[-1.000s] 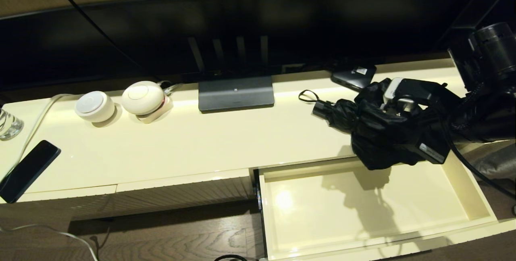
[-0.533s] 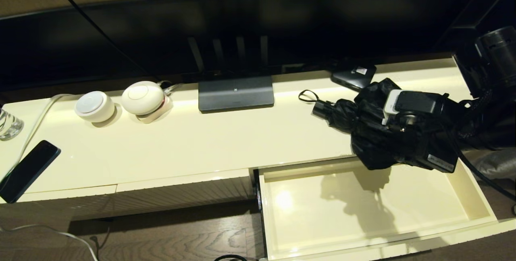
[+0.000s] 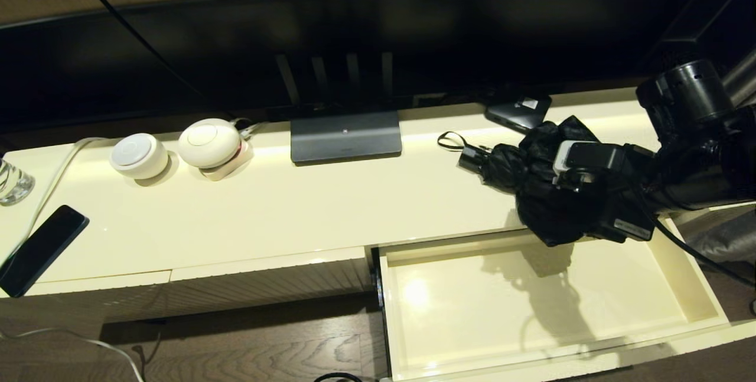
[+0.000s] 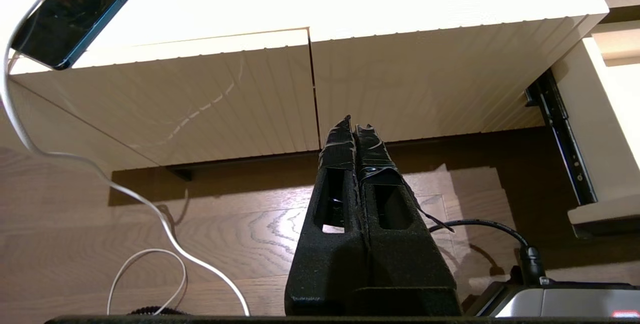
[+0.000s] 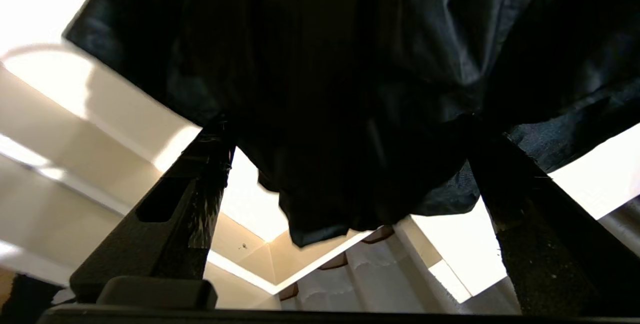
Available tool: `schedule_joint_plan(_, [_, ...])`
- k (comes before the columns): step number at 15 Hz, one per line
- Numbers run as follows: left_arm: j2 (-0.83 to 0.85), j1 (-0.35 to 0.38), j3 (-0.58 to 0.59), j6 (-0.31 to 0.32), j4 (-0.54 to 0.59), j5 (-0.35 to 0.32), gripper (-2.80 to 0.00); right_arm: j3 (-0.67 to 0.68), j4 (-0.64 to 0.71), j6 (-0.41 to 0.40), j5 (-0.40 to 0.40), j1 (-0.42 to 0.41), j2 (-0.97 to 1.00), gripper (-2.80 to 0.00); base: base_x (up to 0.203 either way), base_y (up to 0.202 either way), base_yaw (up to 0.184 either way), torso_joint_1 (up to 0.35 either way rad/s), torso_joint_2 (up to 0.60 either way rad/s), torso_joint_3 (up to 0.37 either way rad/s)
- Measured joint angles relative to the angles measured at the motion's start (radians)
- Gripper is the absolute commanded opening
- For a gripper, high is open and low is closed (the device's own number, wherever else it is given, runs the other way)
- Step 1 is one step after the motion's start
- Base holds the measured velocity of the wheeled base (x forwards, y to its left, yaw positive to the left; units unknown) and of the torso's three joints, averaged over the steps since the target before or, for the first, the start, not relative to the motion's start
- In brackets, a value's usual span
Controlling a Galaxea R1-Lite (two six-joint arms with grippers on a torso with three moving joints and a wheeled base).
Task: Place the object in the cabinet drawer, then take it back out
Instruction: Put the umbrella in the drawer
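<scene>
The black umbrella (image 3: 502, 166) lies on the cream cabinet top at the right, handle and wrist loop (image 3: 452, 140) pointing left. Its bunched canopy hangs over the back edge of the open cabinet drawer (image 3: 697, 293). My right gripper (image 3: 549, 193) is down over the canopy, open, with the fabric (image 5: 350, 88) filling the wide gap between its fingers (image 5: 200, 184). A drawer corner (image 5: 250, 259) shows below the fabric. Nothing lies in the drawer. My left gripper (image 4: 354, 126) is shut on nothing, parked low in front of the ribbed panel (image 4: 425, 88).
A small black box with a white label (image 3: 518, 110) lies behind the umbrella. The black router (image 3: 345, 137) sits mid-top, two white round devices (image 3: 139, 154) to its left, and a phone (image 3: 38, 249) and a glass (image 3: 12, 181) at the far left. White cables cross the wooden floor (image 4: 165, 224).
My right arm has swung left and down, and the gripper has sunk a little lower and leftward into the canopy. The umbrella has barely shifted. The left arm is still.
</scene>
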Motion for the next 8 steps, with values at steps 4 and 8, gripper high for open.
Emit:
schedule_joint_plan(4, [0.0, 0.0, 0.0, 0.0, 0.0, 0.0, -2.8, -0.023, -0.034, -0.004, 0.0, -0.007, 0.038, 0.0, 0.0, 0.0, 0.0, 0.0, 0.0, 0.0])
schedule_joint_plan(8, [0.0, 0.0, 0.0, 0.0, 0.0, 0.0, -2.8, -0.026, -0.036, -0.024, -0.001, -0.014, 0.072, 0.0, 0.0, 0.0, 0.0, 0.0, 0.0, 0.0])
